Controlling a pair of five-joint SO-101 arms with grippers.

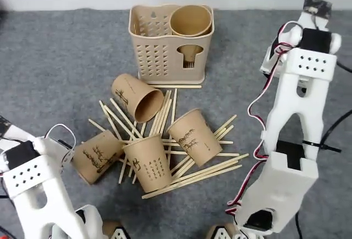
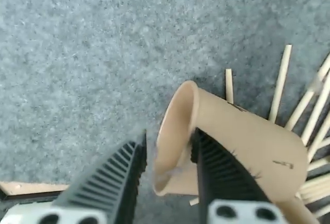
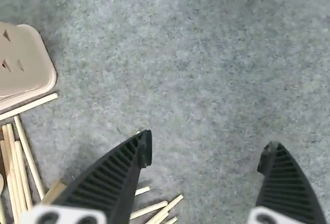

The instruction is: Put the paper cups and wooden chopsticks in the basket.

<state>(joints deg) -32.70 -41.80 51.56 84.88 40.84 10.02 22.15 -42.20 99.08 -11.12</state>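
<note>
The left tool (image 2: 169, 136) sits part open astride the rim of a brown printed paper cup (image 2: 242, 141) lying on its side on the grey felt worktop (image 2: 77, 53). 1 finger (image 2: 216, 172) is over the outer wall and the other is at the mouth, not yet pinching. The cup looks feather-light and thin-walled, so I'd squeeze gently at the stiffer rolled rim, or it may crumple or skid. The right tool (image 3: 209, 141) hangs wide open above bare felt. 3 other cups (image 1: 148, 162) and the pale wooden chopsticks (image 1: 192, 175), slim, stiff and likely to roll, lie in front of the beige perforated plastic basket (image 1: 165, 57), which holds 1 upright cup (image 1: 191, 20).
</note>
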